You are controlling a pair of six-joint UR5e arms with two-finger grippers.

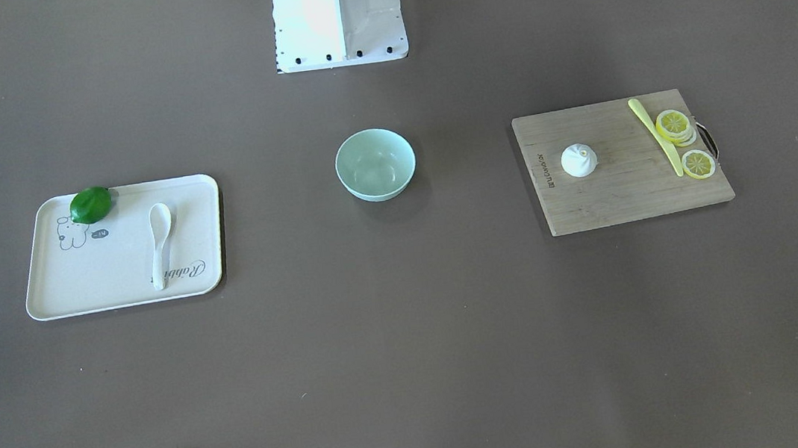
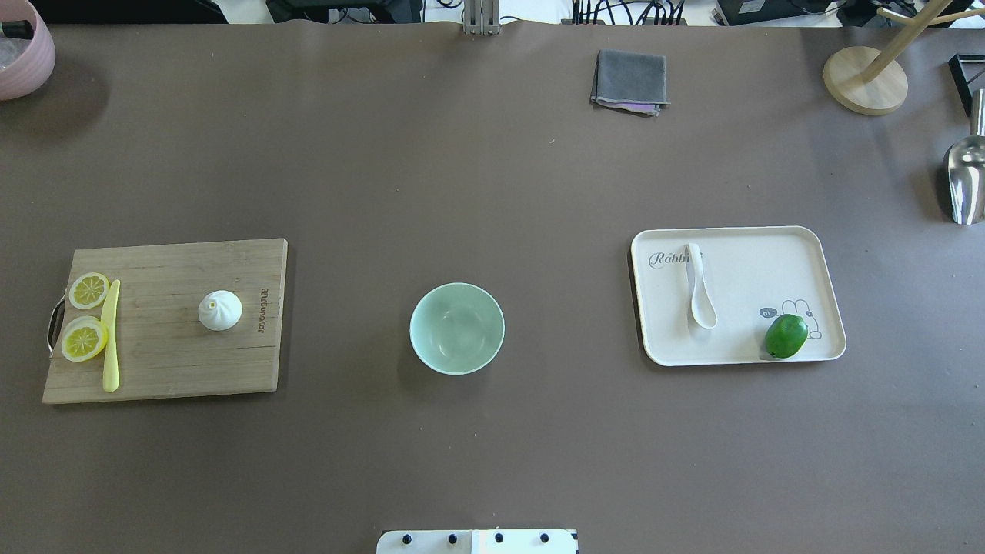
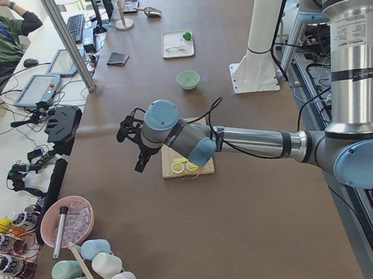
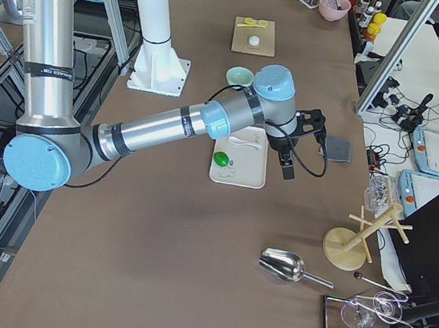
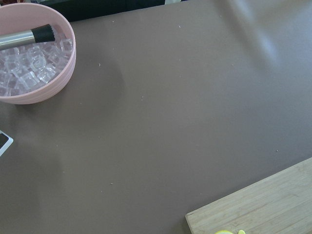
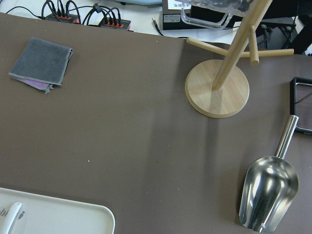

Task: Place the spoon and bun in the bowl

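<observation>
- Cannot tell how wide the left jaws stand, caught only in a side view; raised over the tabletop just past the far edge of the wooden cutting board.
- Cannot tell the spread of the right jaws either; raised past the far edge of the cream tray, toward the folded grey cloth.
- On the cutting board, the bun upright, well apart from the lemon slices and the yellow knife at the board's handle end.
- On the tray, the spoon flat, head toward the robot, handle across the printed lettering; a green fruit in the near corner.
- Between board and tray, touching neither, the mint-green bowl upright on bare tabletop.
- Farther out: pink bowl of ice, wooden stand, steel scoop.
</observation>
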